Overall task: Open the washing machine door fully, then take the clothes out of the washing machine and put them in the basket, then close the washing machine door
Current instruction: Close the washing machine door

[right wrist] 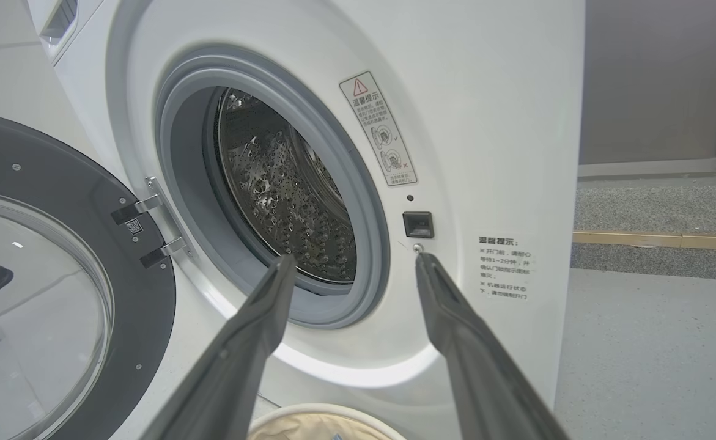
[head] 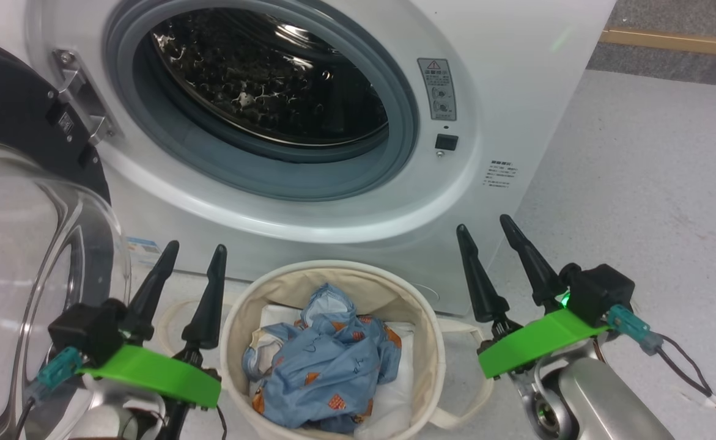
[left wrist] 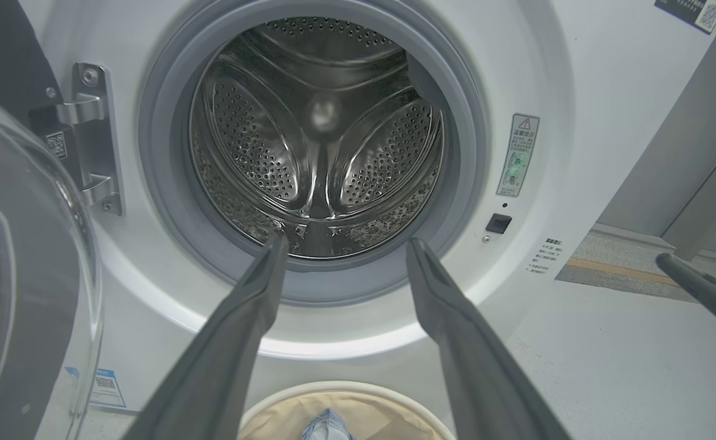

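In the head view the washing machine door (head: 9, 201) stands swung wide at 9 o'clock. At 7 o'clock the left gripper (head: 197, 246) has its fingers spread, holding and touching nothing. At 6 o'clock the basket (head: 232, 342) sits just in front of the washing machine (head: 516, 91), with the clothes (head: 327, 360) crumpled inside it. At 4 o'clock the right gripper (head: 482, 222) is likewise spread and empty. The left wrist view looks straight into the drum (left wrist: 321, 140), which is bare steel. The right wrist view shows the black latch slot (right wrist: 418, 224) at 3 o'clock of the opening.
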